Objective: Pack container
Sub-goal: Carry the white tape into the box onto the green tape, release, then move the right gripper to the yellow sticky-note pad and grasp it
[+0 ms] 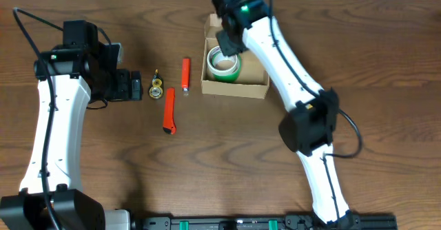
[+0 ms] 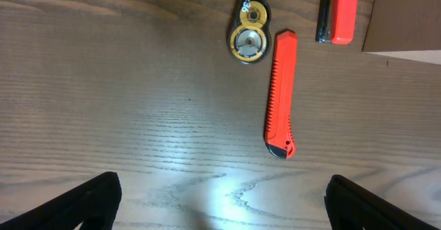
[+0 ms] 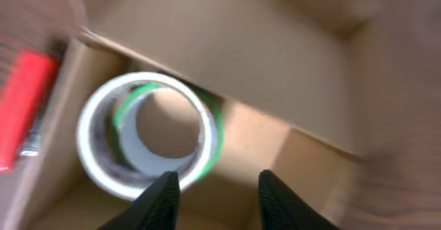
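The container (image 1: 234, 89) is an open brown cardboard box at the table's upper middle, its flap lid folded back. Two stacked rolls of tape (image 1: 225, 65), a white one on a green one, lie in its left half. My right gripper (image 1: 227, 43) hovers over the box, and in the right wrist view its jaws (image 3: 217, 189) stand apart just right of the rolls (image 3: 93, 140), with bare box floor between them. My left gripper (image 1: 138, 85) is wide open over the table, left of the small items, holding nothing (image 2: 220, 202).
Left of the box lie a red stick-shaped item (image 1: 185, 74), an orange utility knife (image 1: 169, 111) and a small black and gold round tool (image 1: 157, 87). The left wrist view shows the knife (image 2: 281, 92), the round tool (image 2: 249, 34) and the box corner (image 2: 406, 16).
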Available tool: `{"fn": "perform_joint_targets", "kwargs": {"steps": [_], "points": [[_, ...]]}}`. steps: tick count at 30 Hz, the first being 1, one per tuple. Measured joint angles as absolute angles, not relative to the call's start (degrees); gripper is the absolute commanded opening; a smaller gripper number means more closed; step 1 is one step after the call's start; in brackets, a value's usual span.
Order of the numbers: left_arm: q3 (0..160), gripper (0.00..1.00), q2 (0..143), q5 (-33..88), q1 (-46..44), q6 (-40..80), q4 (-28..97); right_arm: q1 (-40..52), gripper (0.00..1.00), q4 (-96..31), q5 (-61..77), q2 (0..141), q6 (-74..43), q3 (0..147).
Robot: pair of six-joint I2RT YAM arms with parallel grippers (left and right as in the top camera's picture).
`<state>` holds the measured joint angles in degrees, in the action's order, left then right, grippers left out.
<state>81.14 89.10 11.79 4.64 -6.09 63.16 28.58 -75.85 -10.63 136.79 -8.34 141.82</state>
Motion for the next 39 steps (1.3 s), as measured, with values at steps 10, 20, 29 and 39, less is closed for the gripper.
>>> {"fn": "perform_joint_targets", "kwargs": {"steps": [10,20,29,39], "points": [[81.14,0.96,89.10,11.79,4.64,-6.09,63.16,23.16,0.43,-77.14,-16.86,115.57,-8.45,141.18],[81.14,0.95,89.10,11.81,4.64,-6.09,63.16,1.50,0.50,-71.44,-10.94,110.80,-10.26,109.40],[81.14,0.95,89.10,11.77,4.64,-6.09,63.13,2.66,0.69,-65.19,-6.50,112.14,-7.57,86.24],[81.14,0.95,89.10,11.79,4.64,-6.09,63.13,3.51,0.86,-62.04,-3.57,112.12,2.28,84.53]]}}
